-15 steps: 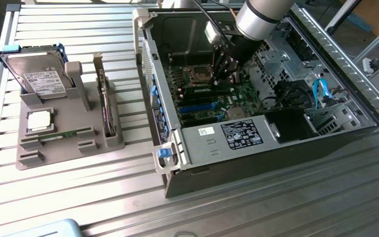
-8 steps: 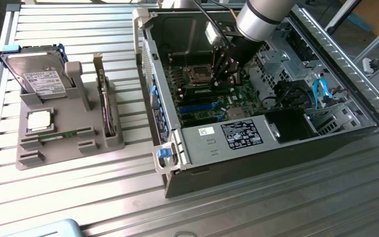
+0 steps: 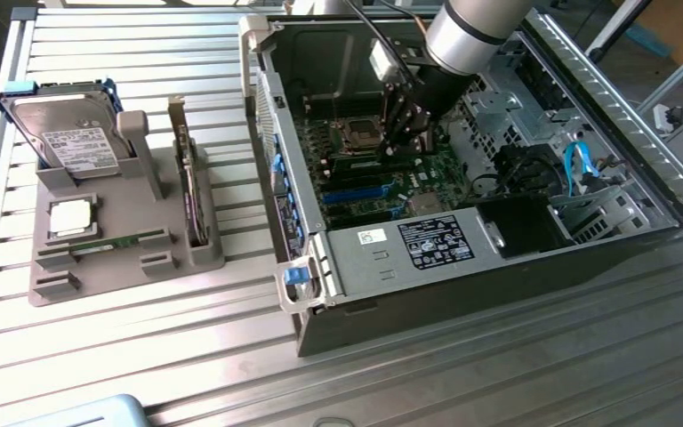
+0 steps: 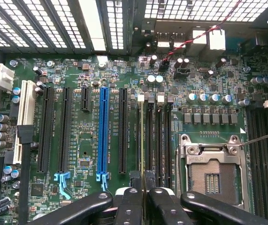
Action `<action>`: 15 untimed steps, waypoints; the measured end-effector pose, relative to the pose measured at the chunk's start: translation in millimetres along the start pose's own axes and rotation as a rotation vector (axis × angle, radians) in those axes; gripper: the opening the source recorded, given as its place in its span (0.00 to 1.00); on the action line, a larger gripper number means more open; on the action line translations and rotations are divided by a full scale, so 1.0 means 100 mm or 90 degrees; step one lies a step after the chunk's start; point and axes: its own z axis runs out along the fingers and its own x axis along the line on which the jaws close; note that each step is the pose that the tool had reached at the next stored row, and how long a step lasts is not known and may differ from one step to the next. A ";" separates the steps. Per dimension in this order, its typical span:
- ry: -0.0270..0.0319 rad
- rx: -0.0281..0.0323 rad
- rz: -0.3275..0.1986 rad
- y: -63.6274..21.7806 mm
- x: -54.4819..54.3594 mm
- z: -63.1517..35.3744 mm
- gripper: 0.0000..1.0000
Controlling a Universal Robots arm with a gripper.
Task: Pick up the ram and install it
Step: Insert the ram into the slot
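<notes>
**Claw pinched on the ram, stick lined up with the slots**

The claw (image 4: pixel 145 193) is inside the case (image 3: pixel 317 267), over the board (image 4: pixel 77 84). Its fingers (image 4: pixel 130 206) are nearly shut on what I read as the ram (image 4: pixel 144 140), a thin greenish edge standing up between them. The key bit is that the ram's long axis runs straight out from the gap between the fingers, parallel to the memory slots (image 4: pixel 164 140) just beside the empty socket (image 4: pixel 216 176). It sits right along the slot furthest from the socket. I can't tell if it's seated or just above the slot. In the exterior view the claw (image 3: pixel 411 133) is over the same spot. There's another green stick (image 3: pixel 116 242) in the tray (image 3: pixel 45 294) on the exterior view's left, well apart from the claw.
</notes>
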 end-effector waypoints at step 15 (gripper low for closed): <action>0.0000 0.0000 0.000 -0.007 0.00 0.032 0.12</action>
